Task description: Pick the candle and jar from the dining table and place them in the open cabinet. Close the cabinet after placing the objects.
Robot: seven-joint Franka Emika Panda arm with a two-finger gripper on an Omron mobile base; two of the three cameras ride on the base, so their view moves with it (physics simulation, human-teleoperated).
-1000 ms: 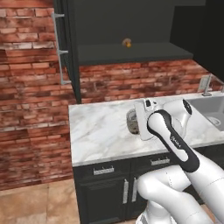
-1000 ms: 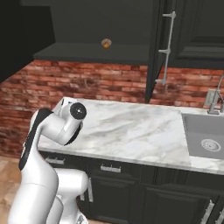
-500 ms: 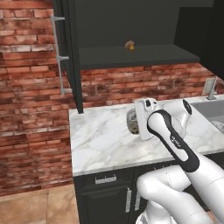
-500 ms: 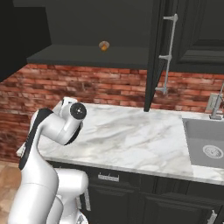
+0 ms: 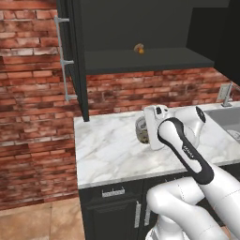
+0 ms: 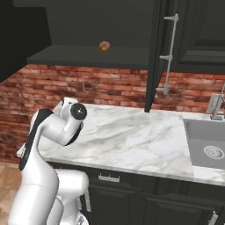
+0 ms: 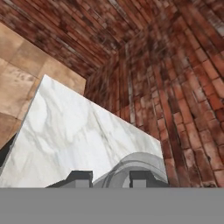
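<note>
The dark glassy jar hangs just above the marble counter, and my gripper is shut on it. In the hand view the jar bulges between the two fingertips of the gripper. The small tan candle stands on the dark shelf of the open black cabinet, above and behind my hand. From the right base the candle sits mid-shelf in the cabinet. The dining table is out of view.
The cabinet's open door with its silver bar handle juts out at the left; the other door hangs over the counter. A sink and faucet lie to the right. A brick wall backs the counter.
Both base views have shifted slightly, so the base has moved a little relative to the counter. The arm's pose and its grip on the jar look the same.
</note>
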